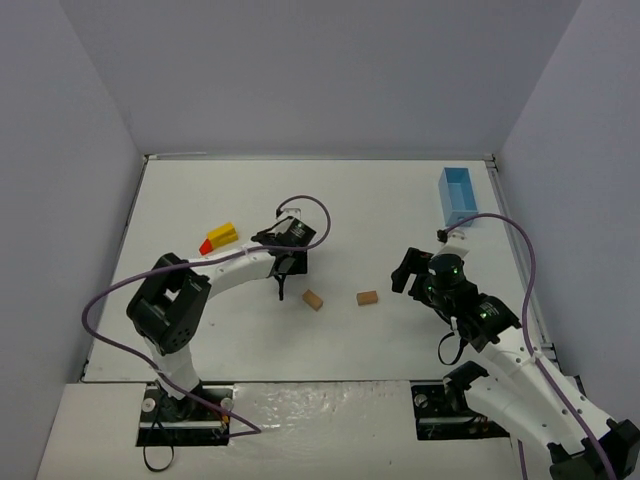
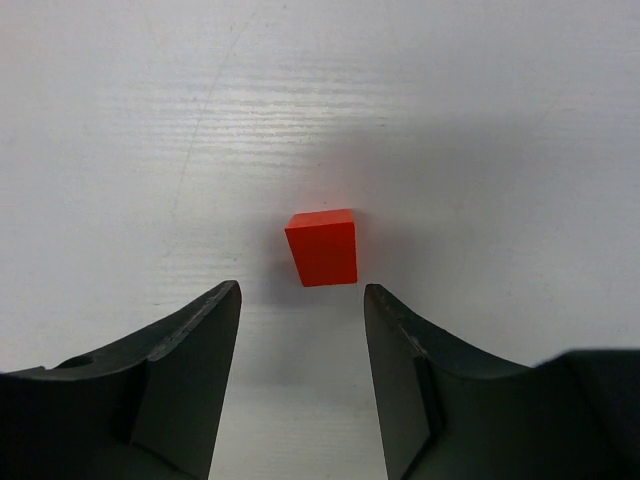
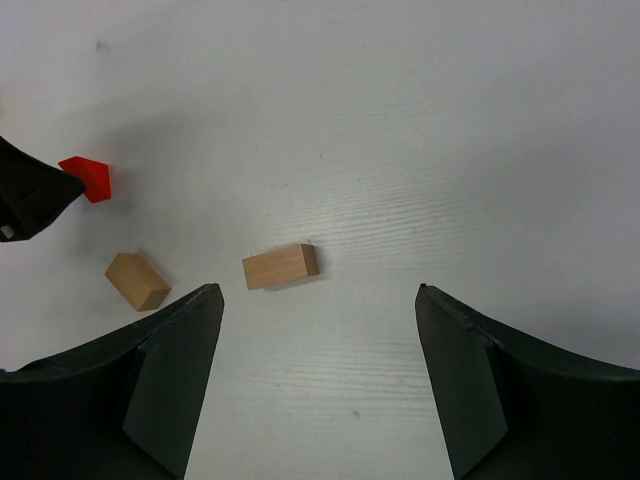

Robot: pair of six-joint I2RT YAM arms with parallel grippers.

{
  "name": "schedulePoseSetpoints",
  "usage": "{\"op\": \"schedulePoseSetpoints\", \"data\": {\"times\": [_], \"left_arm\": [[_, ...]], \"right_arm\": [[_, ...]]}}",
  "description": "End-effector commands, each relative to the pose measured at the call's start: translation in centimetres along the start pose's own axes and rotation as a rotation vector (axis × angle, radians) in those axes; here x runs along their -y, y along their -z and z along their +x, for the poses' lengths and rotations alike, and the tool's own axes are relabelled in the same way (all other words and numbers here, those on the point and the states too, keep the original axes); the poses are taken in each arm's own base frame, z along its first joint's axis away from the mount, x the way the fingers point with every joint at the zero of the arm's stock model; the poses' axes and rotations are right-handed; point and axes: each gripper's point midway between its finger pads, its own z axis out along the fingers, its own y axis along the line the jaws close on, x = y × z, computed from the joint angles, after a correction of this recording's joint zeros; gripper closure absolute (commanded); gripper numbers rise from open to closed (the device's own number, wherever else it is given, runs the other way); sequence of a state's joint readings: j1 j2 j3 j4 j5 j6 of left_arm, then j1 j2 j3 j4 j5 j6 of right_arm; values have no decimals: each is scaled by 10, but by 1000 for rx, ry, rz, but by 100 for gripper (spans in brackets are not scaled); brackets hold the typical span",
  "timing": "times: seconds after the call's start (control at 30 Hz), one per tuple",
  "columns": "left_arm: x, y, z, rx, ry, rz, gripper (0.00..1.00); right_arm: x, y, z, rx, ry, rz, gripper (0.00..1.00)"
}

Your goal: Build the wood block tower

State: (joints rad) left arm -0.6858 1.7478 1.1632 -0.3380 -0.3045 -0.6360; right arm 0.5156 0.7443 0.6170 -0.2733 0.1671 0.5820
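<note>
Right hand (image 3: pixel 318 295): spread wide, nothing between its fingers; nearer than the red block (image 2: pixel 322 247) and well to its right.
Right tan block (image 1: pixel 367 297): lies flat on the bench (image 1: pixel 400 200), nearer than the red block and to its right.
Left tan block (image 1: pixel 313 299): also flat, apart from its twin, a little nearer than the red block and just to its right.
Left hand (image 2: pixel 300 290): fingers parted, pinching nothing; the tips stop just short of the red block and do not touch it.
Red block: alone on the bench, in line with the gap between the left hand's fingers.
Yellow piece (image 1: pixel 224 233) and red wedge (image 1: pixel 206 246): touching each other, beyond the red block and to its left.
Blue box (image 1: pixel 458 195): far beyond the red block, well to its right.
Tower: no stack stands yet, by my reading; the pieces lie scattered.
Handling: likely light, stiff, smooth wood that skids or tips when nudged. Pinch each piece low across two flat parallel faces. Take the wedge by its flat sides, not its slope.
</note>
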Motion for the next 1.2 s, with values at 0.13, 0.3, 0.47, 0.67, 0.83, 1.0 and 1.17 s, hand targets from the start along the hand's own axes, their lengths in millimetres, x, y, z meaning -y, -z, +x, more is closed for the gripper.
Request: {"op": "schedulePoseSetpoints", "data": {"times": [0.13,0.3,0.47,0.67,0.83,1.0,1.17], "left_arm": [[-4,59,-78,96,-573,295,51],[2,49,-69,7,-751,411,51],[16,34,-62,-51,-803,503,52],[16,22,-46,-131,-835,542,52],[13,11,-38,-167,-831,527,56],[12,5,-36,-181,-834,520,59],[12,-2,-37,-187,-838,505,60]], "right_arm": [[-13,6,-15,50,20,-69,25],[-14,7,-15,49,21,-75,25],[-15,9,-14,48,22,-87,25],[-16,9,-14,45,24,-95,25],[-17,9,-14,45,26,-98,25],[-16,10,-14,46,27,-99,25],[-17,9,-13,43,28,-100,25]]}}
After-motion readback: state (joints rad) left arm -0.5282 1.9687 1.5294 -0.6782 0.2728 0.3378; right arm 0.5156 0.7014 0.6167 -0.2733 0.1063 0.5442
